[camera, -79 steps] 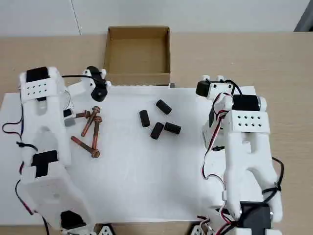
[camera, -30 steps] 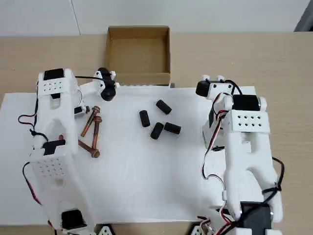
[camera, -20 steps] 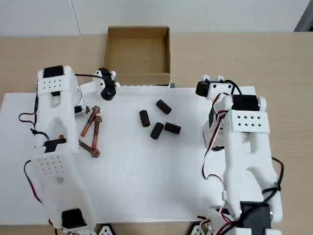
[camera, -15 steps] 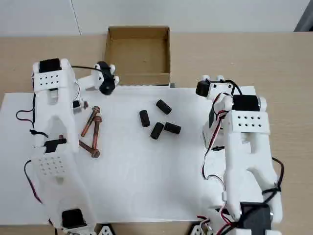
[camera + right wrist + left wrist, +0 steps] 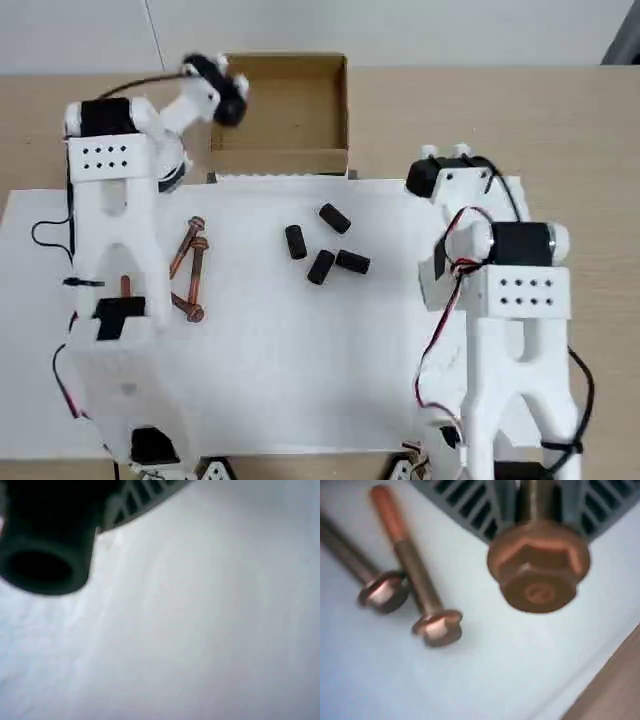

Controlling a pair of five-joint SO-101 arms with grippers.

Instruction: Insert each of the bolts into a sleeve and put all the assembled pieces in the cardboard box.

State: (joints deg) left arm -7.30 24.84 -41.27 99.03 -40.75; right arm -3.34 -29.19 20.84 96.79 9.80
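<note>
I see the wooden counter (image 5: pixel 500 110) from the high camera, with a white sheet (image 5: pixel 300 380) covering most of it. My two arms stand over the sheet's side edges. The left arm (image 5: pixel 110 230) runs up the left side, and its wrist hides part of the left wall of the cardboard box (image 5: pixel 283 160). The box sits open, just past the sheet's far edge. The right arm (image 5: pixel 520 330) runs up the right side.

Four loose sleeves (image 5: pixel 321 266), all black, lie in a cluster mid-sheet, near the box and well apart from both arms. Two loose bolts (image 5: pixel 190 250) lie side by side next to the left arm. A third bolt (image 5: pixel 193 312) is mostly under that arm, so I can see little beyond its head.

On the left wrist camera, the left gripper (image 5: pixel 537 500) is clamped on a bolt (image 5: pixel 538 567). Ribbed jaws sit on either side of the shaft, and the blurred hex head faces the lens above the sheet. Most of the shaft is buried between the jaws.

On the right wrist camera, a sleeve (image 5: pixel 45 545) sits at the right gripper (image 5: pixel 85 505) above the sheet, its open bore facing me. It looks clamped, but I can make out only one ribbed jaw. The other is lost in dark blur.
</note>
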